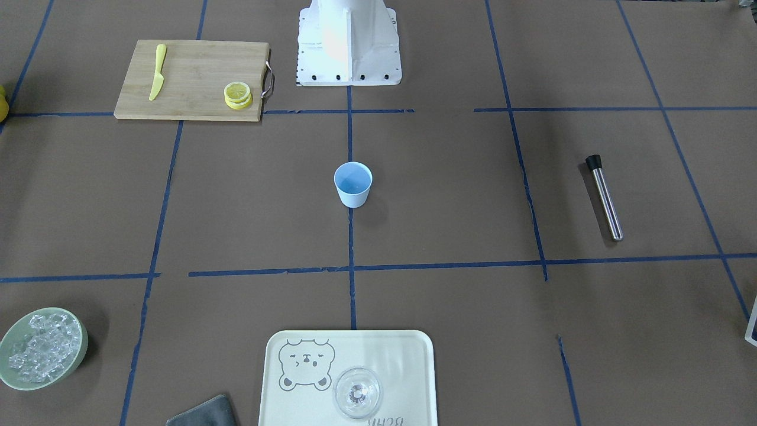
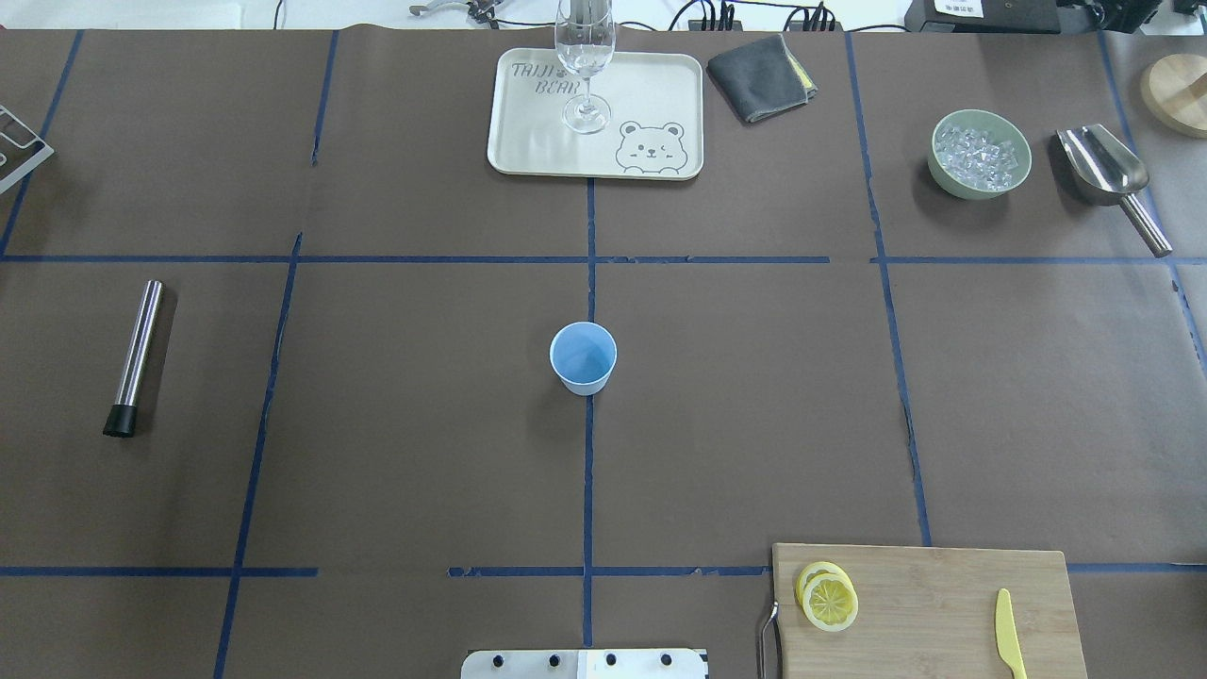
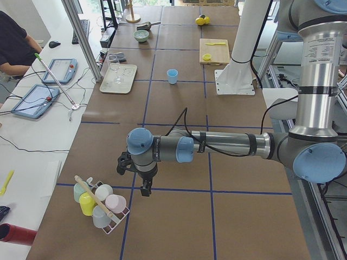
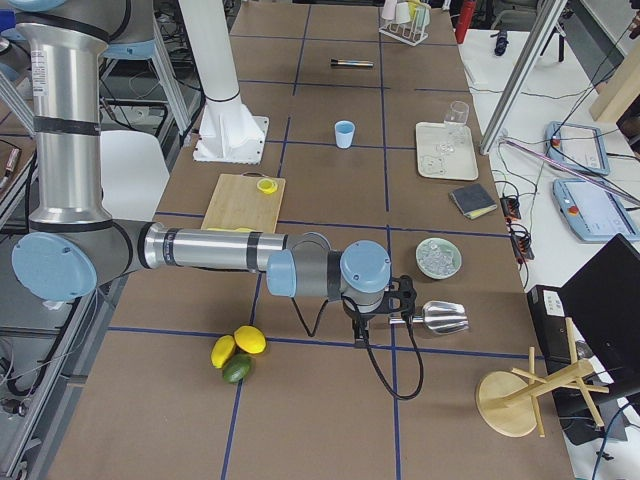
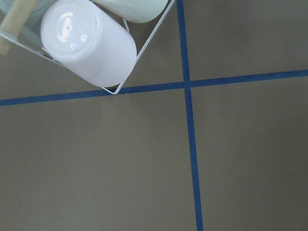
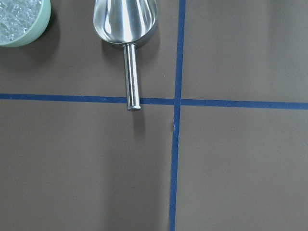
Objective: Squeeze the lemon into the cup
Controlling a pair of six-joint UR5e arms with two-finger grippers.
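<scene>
Lemon slices [image 1: 238, 94] lie stacked on the wooden cutting board [image 1: 195, 65], also in the overhead view [image 2: 830, 600]. The pale blue cup [image 1: 353, 184] stands upright and alone at the table's middle [image 2: 583, 357]. Neither gripper shows in the overhead or front views. The left gripper [image 3: 145, 190] hangs far off at the table's left end beside a rack of cups. The right gripper [image 4: 360, 337] hangs at the right end near the metal scoop. I cannot tell whether either is open or shut. No fingers show in the wrist views.
A yellow knife [image 2: 1009, 634] lies on the board. A steel muddler [image 2: 134, 356] lies left. A bear tray [image 2: 528, 141] with a clear glass [image 2: 585, 66], a grey cloth [image 2: 759, 75], an ice bowl [image 2: 979, 154] and a scoop [image 2: 1108, 174] line the far side. The cup rack [image 3: 100, 203] is at the left end.
</scene>
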